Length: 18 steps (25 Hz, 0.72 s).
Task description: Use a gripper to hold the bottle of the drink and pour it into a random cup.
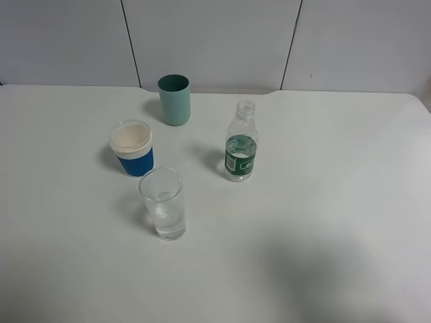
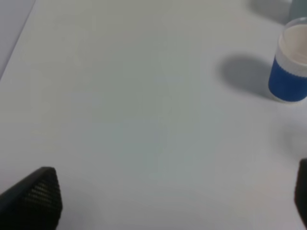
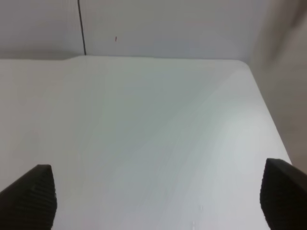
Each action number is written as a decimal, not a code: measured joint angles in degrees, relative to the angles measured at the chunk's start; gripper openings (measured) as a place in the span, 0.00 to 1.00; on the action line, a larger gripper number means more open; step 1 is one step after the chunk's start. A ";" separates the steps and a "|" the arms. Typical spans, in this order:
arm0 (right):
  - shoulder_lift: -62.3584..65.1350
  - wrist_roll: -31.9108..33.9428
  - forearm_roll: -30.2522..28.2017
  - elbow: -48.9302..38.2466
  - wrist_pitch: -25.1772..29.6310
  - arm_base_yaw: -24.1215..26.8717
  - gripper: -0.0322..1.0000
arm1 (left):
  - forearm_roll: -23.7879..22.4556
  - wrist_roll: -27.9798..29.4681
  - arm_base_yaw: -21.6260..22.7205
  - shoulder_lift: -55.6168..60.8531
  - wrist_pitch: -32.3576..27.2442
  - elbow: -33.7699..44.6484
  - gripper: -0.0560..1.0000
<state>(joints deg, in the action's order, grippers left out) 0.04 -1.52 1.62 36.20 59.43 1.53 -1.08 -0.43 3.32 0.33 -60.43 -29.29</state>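
The small clear plastic bottle with a dark green label (image 1: 241, 143) stands upright right of the tall clear glass cup (image 1: 163, 203). Left gripper (image 2: 175, 199) and right gripper (image 3: 158, 199) are spread wide, well apart from it, grasping nothing.

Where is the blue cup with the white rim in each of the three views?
Exterior high: blue cup stands left of centre, between the teal cup and the clear glass.
Left wrist: blue cup at the picture's edge.
Right wrist: not in it.
Shared landmark: the white table.
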 joint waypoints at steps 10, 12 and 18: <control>0.11 -1.49 0.00 -3.56 5.41 -1.62 0.84 | 0.00 0.00 0.00 0.00 0.00 0.00 0.98; 0.11 -1.49 0.00 -5.56 5.48 -1.77 0.84 | 0.00 0.00 0.00 0.00 0.00 0.00 0.98; 0.11 -1.49 0.00 -6.44 5.72 -1.77 0.84 | 0.00 0.00 0.00 0.00 0.00 0.00 0.98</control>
<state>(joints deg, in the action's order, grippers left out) 0.15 -3.01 1.62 29.76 65.15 -0.24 -1.08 -0.43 3.32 0.33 -60.43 -29.29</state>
